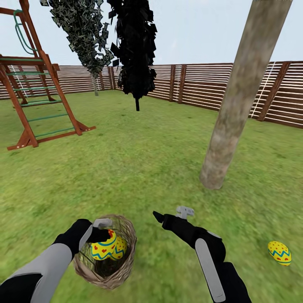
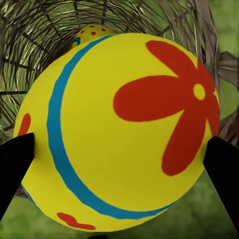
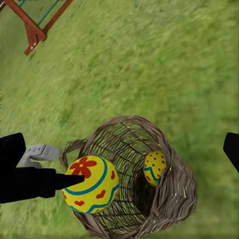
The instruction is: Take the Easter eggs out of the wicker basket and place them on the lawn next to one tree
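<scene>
our left gripper (image 1: 102,229) grasps one egg (image 1: 104,249) between its fingers (image 2: 15,167) at the mouth of the wicker basket (image 1: 125,269), which stands upright on the lawn (image 1: 139,160). a second egg (image 3: 155,166) sits deeper inside. the third egg (image 1: 279,253) lies on the grass, off to the right of the tree (image 1: 235,109). our right gripper (image 1: 170,213) hovers near the basket, fingers spread and empty.

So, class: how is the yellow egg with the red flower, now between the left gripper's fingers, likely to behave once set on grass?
The yellow egg with the red flower looks smooth and rounded, so it may roll. The glossy shell probably slips in the left gripper. It seems rigid, keeping its shape.
</scene>
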